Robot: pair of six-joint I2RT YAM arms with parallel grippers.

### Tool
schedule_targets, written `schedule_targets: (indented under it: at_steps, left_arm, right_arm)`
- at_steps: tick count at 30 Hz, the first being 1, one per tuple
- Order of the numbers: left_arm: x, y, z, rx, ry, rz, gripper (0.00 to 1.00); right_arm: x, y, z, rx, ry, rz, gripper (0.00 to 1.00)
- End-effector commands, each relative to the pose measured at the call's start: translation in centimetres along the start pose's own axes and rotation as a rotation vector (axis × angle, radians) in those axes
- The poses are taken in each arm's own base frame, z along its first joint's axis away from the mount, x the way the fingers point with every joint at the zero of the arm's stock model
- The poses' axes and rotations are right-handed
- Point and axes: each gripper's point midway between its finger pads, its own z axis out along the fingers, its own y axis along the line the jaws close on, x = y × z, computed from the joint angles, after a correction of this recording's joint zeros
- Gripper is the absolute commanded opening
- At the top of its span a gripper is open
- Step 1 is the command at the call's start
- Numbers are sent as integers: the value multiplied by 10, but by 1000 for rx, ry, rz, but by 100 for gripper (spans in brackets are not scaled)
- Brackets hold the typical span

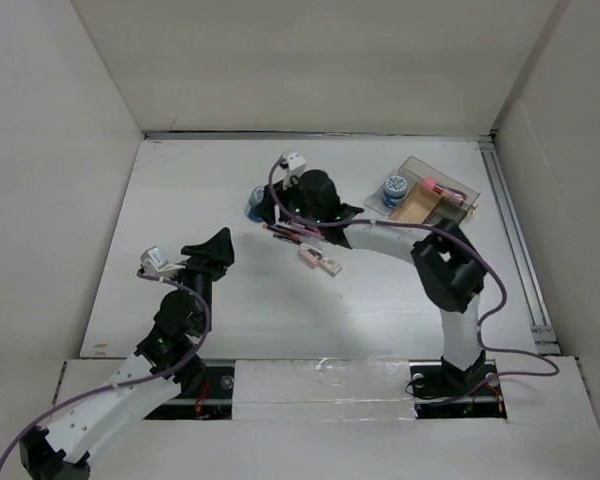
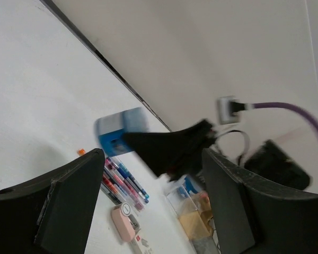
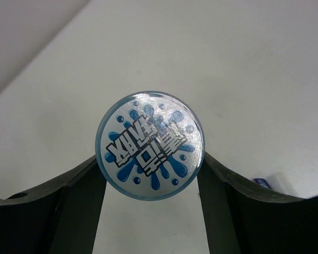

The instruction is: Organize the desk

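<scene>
- Desk (image 1: 180, 200): a wide, flat, matte white top that fills the middle of the top view, with the arm bases at its near edge.
- White panels (image 1: 310, 60) stand along the far, left and right edges.
- A metal rail (image 1: 513, 230) runs along the right edge.
- Bare surface is widest along the left edge and across the near middle. The clutter sits toward the far edge.
- A clear tray (image 1: 470, 192) lies at the far right corner, just beside the rail. It holds a round blue-and-white tub (image 1: 394, 190) and something pink.
- A bundle of pens (image 1: 288, 232) lies near the far middle, with a small pink object (image 1: 320, 260) just nearer.
- The right gripper (image 3: 150, 161) is clenched on a blue jar (image 3: 150, 145) with a splash-print lid, at the far middle. I cannot tell whether the jar touches the desk.
- The left gripper (image 1: 223, 243) hangs released over the left-middle, fingers (image 2: 69, 201) spread with nothing between them, pointing toward the pens.
</scene>
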Motion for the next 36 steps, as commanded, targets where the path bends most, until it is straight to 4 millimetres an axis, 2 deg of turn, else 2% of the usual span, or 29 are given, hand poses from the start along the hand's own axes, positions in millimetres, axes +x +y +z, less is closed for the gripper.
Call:
schedule_targets:
  at_steps: [1,2,3,4,5,6,8,10,11,12,14,15,17,21,25,27,36]
  left_arm:
    - [-11,-24,3,53,-14,-21,71]
    - [-9,-29,2,78,0,-6,71]
    - [-4,-29,4,82,15,14,71]
    - [-4,-34,5,97,15,14,71]
    - [5,-37,8,100,50,53,72]
    - [5,-37,8,100,50,53,72]
    - [18,-42,11,118,101,102,72]
    - [23,-52,13,152,123,116,72]
    - [35,-52,14,162,163,142,72]
    - [36,-57,15,172,173,154,72]
    - [47,-59,17,183,215,176,72]
    - [49,-60,20,185,220,186,72]
    - [53,-59,20,181,233,196,72]
    - [53,-62,20,193,238,192,72]
    - [50,-62,18,193,229,191,72]
    - [49,-63,18,203,223,183,72]
    - [55,-62,20,193,242,195,72]
  right_arm:
    - [-133,-3,-60,-99,-355,40,46]
    - [-149,-9,-78,-81,-388,39,46]
    - [-146,-21,-87,-45,-381,47,46]
    - [-152,-45,-100,23,-401,57,46]
    - [-145,-68,-127,111,-391,56,46]
    - [-148,-81,-130,151,-403,62,46]
    - [-135,-107,-154,280,-386,48,46]
    - [-130,-137,-178,435,-392,59,46]
    - [-121,-141,-188,471,-369,45,46]
    - [-120,-155,-199,538,-370,42,45]
    - [-113,-169,-216,620,-346,25,45]
    - [-112,-187,-233,713,-346,25,46]
    - [-110,-201,-243,776,-344,33,46]
    - [-88,-230,-241,845,-289,95,45]
    - [-67,-240,-228,865,-228,121,45]
    - [-62,-247,-231,893,-217,128,45]
    - [-33,-252,-223,899,-145,163,45]
